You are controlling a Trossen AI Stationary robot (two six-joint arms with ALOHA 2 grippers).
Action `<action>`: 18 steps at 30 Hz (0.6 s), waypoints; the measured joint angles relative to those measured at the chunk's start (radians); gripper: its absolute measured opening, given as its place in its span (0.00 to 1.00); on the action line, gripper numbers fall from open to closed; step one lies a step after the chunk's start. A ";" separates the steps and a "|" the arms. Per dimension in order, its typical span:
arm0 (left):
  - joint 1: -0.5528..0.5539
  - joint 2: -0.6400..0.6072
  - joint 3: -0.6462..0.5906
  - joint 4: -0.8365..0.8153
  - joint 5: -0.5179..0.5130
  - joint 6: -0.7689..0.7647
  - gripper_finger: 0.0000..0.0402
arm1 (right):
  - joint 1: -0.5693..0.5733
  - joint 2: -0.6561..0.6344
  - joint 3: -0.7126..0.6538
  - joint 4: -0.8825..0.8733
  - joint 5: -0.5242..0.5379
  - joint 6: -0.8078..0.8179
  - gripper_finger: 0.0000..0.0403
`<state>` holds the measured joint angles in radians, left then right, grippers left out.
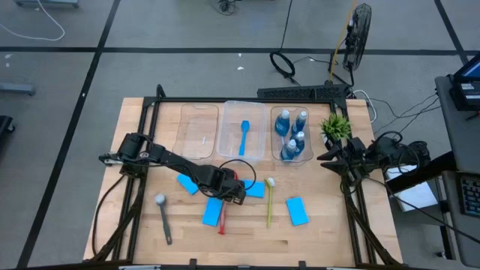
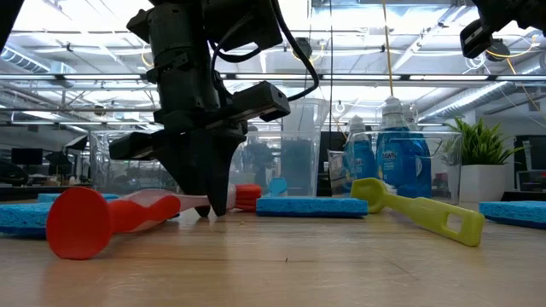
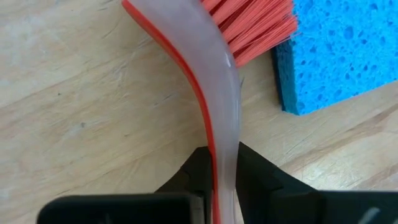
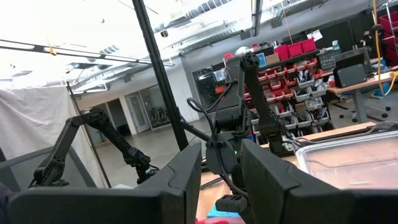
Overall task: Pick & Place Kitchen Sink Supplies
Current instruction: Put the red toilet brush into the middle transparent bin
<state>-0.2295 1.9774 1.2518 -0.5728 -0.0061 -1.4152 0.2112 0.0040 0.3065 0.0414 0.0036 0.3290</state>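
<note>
Grey workshop floor is surrounding the pale wooden table (image 1: 315,240). The left gripper (image 3: 225,163) is pinching the red-bristled, translucent-handled brush (image 3: 217,93), lying beside a flat bright-blue sponge (image 3: 342,53). The right gripper (image 4: 221,163) is waiting raised, fingers parted and holding nothing.

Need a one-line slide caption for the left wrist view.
Left hand shut on the red brush handle, bristles beside a blue sponge on the wooden table.

Four blue sponges (image 1: 297,211), four blue bottles (image 1: 283,122), four brushes (image 1: 269,201), three clear bins (image 1: 197,129), one plant (image 1: 335,126).
</note>
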 joint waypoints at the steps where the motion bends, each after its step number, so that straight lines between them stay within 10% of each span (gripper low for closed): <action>1: 0.000 0.000 0.000 0.000 0.001 -0.001 0.12 | 0.000 0.000 0.000 0.000 0.000 0.000 0.25; 18: 0.001 -0.261 -0.004 -0.002 -0.038 0.009 0.12 | 0.000 0.000 0.000 0.016 0.000 0.000 0.25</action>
<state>-0.2288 1.7160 1.2480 -0.5745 -0.0440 -1.4066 0.2115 0.0044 0.3065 0.0577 0.0036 0.3290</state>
